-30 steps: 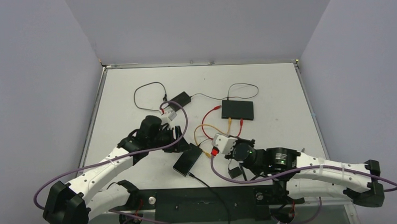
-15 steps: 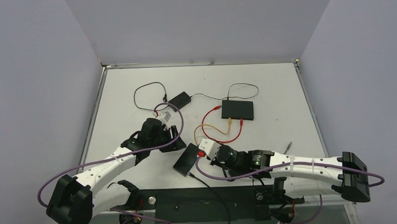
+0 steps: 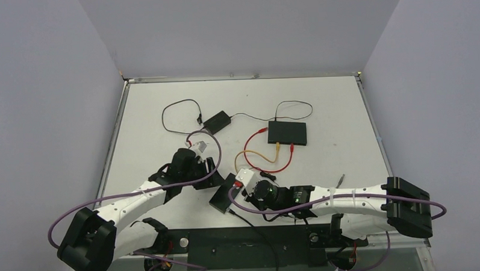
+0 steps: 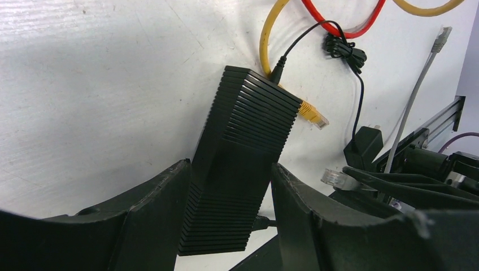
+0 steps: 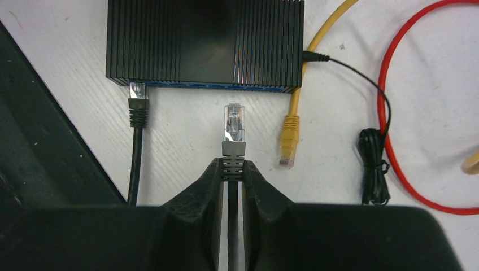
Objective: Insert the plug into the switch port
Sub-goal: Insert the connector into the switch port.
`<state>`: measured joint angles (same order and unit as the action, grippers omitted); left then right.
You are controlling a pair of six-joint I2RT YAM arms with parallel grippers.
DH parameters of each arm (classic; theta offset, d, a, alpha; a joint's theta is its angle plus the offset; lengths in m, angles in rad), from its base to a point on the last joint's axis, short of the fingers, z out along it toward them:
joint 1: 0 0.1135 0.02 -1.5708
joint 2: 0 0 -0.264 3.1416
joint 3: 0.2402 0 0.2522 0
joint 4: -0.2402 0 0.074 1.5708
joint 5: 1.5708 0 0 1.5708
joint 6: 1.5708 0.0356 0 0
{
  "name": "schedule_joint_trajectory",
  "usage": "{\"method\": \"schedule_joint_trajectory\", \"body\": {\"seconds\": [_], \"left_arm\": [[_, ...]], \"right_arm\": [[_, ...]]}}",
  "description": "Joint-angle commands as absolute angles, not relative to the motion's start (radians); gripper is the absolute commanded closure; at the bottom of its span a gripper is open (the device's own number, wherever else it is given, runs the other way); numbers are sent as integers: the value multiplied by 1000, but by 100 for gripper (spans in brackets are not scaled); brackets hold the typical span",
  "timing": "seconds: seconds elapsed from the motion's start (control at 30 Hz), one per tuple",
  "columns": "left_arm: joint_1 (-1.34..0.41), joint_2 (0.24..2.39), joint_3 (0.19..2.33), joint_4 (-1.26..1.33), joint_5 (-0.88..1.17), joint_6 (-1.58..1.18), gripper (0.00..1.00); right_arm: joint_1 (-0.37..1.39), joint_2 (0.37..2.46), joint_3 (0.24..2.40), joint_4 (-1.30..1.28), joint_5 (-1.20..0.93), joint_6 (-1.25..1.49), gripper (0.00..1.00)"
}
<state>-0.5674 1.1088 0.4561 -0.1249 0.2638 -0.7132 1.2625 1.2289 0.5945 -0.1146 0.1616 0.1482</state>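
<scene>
Currently held: the plug (image 5: 234,120), clear-tipped with a grey boot, is pinched at the boot by the right claw (image 5: 233,165).
Right claw: its two fingers (image 5: 212,189) are pressed close together on the boot, with the plug's cable running back between them.
Plug position: it sits low over the surface (image 3: 321,102), tip pointed at the long front face of the switch (image 5: 203,45). It is just short of the face, not touching, with a strip of bare surface between them.
Alignment: the tip faces the middle of that front face; I cannot tell which port.
Left claw: half spread, it straddles the near end of the switch (image 4: 229,169), one finger (image 4: 152,214) by each long side, not gripping it.
Switch: a black ribbed box lying flat near the front edge of the surface, between the two arms in the top view.
Black cable (image 5: 137,113): already seated in the port at the left end of the same face.
Yellow plug (image 5: 288,144): loose on the surface just right of the held plug, tip pointing away from the switch, not inserted.
Red cable (image 5: 390,113): loops over the surface further right.
Black cord bundle (image 5: 373,169): lies between the yellow plug and the red cable.
Second black box (image 3: 287,132): well apart at the far side, with red and yellow cables reaching it.
</scene>
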Motion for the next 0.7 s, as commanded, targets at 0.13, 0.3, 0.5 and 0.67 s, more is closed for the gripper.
{"method": "schedule_joint_trajectory", "body": {"seconds": [0.13,0.3,0.5,0.67], "left_arm": [[-563,1116,425,-50,318,-734,48],[-563,1149,418,-39,345,-732,48],[-563,1170,413,-33,356,-728,48],[-562,1181,413,-22,364,-724,48]], "right_arm": [[1281,1254,475,173,239,284,100],[1314,1306,451,251,255,259,100],[1342,1353,436,301,300,251,100],[1354,1403,433,335,313,265,100]]}}
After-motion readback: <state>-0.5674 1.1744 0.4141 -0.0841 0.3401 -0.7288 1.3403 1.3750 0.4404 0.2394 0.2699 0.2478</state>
